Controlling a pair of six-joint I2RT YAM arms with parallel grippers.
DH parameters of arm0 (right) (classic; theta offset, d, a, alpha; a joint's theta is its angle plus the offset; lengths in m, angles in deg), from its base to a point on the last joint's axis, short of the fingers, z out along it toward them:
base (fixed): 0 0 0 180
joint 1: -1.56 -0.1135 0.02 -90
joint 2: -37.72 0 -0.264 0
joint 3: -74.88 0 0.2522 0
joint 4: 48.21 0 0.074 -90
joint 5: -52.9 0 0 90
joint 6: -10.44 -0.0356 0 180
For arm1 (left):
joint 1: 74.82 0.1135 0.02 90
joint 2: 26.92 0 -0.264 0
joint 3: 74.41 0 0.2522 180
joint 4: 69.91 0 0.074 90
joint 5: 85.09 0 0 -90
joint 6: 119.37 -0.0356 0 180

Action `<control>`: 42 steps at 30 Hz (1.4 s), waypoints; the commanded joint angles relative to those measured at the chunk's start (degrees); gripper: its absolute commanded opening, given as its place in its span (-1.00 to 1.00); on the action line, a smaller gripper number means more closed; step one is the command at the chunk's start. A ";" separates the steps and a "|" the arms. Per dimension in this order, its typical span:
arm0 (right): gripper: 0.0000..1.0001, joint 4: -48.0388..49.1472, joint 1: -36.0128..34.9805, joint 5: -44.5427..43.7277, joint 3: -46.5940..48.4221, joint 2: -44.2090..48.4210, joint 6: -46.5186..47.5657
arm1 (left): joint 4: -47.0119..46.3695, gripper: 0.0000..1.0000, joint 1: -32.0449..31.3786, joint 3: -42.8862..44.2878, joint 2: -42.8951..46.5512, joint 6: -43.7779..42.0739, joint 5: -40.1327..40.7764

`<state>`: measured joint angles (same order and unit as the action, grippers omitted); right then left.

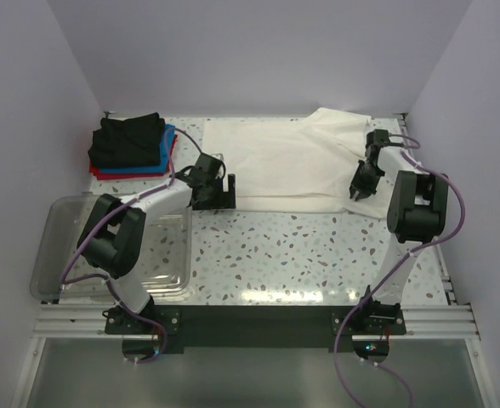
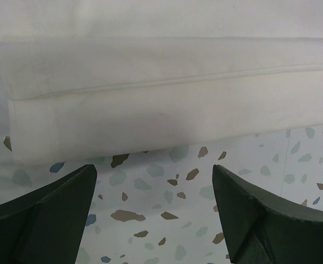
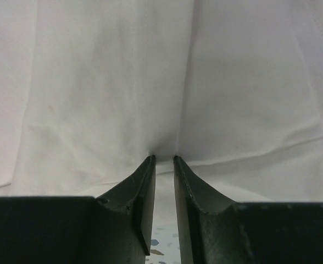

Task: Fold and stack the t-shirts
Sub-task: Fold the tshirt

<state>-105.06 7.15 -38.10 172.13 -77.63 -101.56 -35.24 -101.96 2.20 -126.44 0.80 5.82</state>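
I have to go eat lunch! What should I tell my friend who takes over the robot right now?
Hands: left hand open, hovering just short of the white tee's near-left hem, not touching. Right hand nearly closed, pinching the tee's near-right edge.
Things: white tee spread across the far middle of the table, its near edge looking doubled over. Stack at far left: black on top, blue and red under it.
Done: three tees folded and stacked.
Left: grip with the left hand, finish folding the white tee, put it on the stack.
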 commanded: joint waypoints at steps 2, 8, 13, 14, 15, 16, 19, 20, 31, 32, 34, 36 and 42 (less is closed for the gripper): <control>-0.59 0.64 0.13 0.11 2.91 0.74 -0.15 | -1.22 0.83 0.24 -0.88 0.91 -1.43 2.17; -1.00 -0.77 0.04 2.12 8.79 -1.28 -0.50 | -1.22 0.84 0.33 -1.41 1.09 -1.26 2.70; -1.00 -0.86 -0.66 3.89 12.14 -2.25 -1.73 | -1.04 0.84 0.59 -1.68 1.44 -1.35 3.05; -1.00 -0.77 -0.92 3.89 12.75 -2.51 -2.08 | -0.96 0.84 0.59 -1.76 1.53 -1.35 3.05; -1.00 -0.77 -1.36 3.98 14.06 -2.69 -2.26 | -0.95 0.84 0.59 -1.85 1.53 -1.35 3.14; -1.00 -0.85 -1.54 4.16 14.86 -3.64 -2.43 | -0.78 0.84 0.68 -1.94 1.53 -1.35 3.05; -1.00 -3.13 -2.15 4.86 18.64 -5.41 -2.87 | -0.60 0.84 0.68 -2.20 1.88 -1.26 3.14; -1.00 -4.10 -2.24 4.60 19.95 -5.93 -2.70 | -0.60 0.84 0.68 -2.38 2.05 -1.26 3.31; -0.57 0.37 -2.16 0.91 1.78 2.85 -0.67 | -1.31 0.84 0.77 -3.35 2.76 -0.29 2.35; -0.56 0.64 -2.16 0.82 0.64 3.02 -1.11 | -1.31 0.84 0.77 -3.26 2.67 -0.38 2.26; -0.50 0.99 -2.16 0.82 0.19 3.29 -1.38 | -1.22 0.84 0.68 -3.26 2.50 -0.38 2.26; -0.39 0.99 -2.24 0.91 0.19 3.29 -1.56 | -1.22 0.84 0.77 -3.35 2.76 -0.38 2.26; -0.29 0.47 -0.58 0.64 0.54 3.82 -1.03 | -1.66 0.84 0.68 -4.31 3.37 0.23 2.26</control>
<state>-105.19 5.25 -36.48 172.61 -77.28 -102.89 -36.88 -101.89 -1.08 -125.79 0.82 6.85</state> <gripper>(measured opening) 0.353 0.918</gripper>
